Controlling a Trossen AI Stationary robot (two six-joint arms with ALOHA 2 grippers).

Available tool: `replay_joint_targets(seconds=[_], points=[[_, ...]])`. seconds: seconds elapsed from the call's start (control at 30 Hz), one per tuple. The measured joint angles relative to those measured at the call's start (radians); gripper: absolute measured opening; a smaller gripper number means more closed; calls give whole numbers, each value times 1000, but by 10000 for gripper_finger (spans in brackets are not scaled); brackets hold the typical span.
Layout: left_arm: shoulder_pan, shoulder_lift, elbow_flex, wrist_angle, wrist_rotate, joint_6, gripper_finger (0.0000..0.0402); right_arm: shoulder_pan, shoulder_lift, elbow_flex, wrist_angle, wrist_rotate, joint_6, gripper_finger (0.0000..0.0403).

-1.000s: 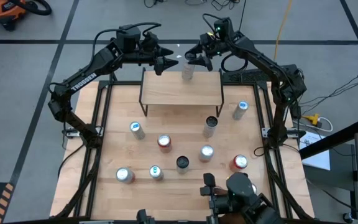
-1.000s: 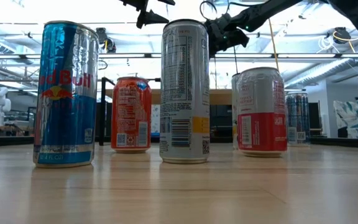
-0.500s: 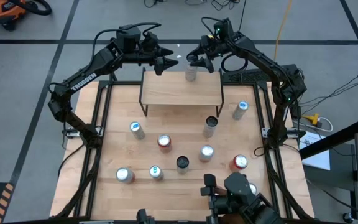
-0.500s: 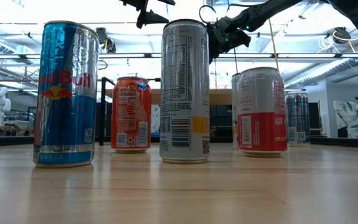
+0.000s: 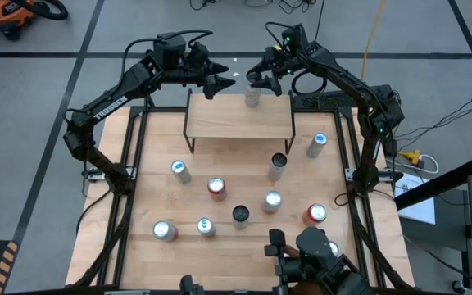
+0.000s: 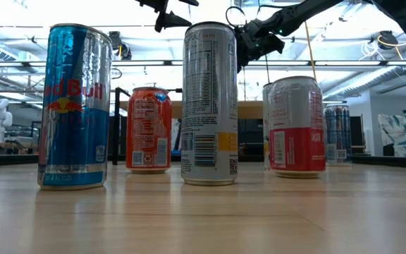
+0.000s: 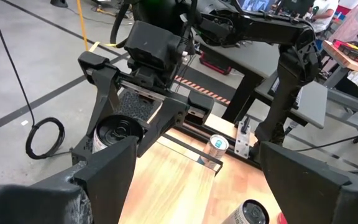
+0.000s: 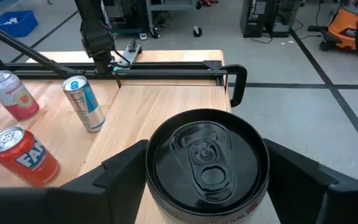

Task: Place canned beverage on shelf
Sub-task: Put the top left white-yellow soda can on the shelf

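The shelf (image 5: 240,121), light wood on thin black legs, stands at the table's far middle. A can with a black top (image 8: 207,163) stands upright at the shelf's far edge (image 5: 252,97). My right gripper (image 5: 256,83) is open and reaches in from the far right. Its fingers (image 8: 124,167) stand close on either side of the can's top. Whether they touch the can cannot be told, because the can's rim hides the pads. My left gripper (image 5: 217,84) hovers open over the shelf's far left corner with nothing between its fingers (image 7: 104,171).
Several cans stand on the table in front of the shelf, among them a silver one (image 5: 179,170), a red one (image 5: 216,188), a black-topped one (image 5: 278,165) and a blue one (image 5: 316,145). A dark device (image 5: 318,264) sits at the near edge. The shelf's near half is bare wood.
The black-topped can at my right gripper has shifted a little toward the shelf's right and near side, and has then stayed still. My left arm has not moved.
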State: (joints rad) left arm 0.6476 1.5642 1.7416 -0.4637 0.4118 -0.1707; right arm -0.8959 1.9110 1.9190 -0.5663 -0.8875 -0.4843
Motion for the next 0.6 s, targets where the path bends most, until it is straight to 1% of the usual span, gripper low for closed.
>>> replay_joint_targets(seconds=[0.6], points=[[0,0,0,0,0,0,341,1,0,0,0,-4,25,273]])
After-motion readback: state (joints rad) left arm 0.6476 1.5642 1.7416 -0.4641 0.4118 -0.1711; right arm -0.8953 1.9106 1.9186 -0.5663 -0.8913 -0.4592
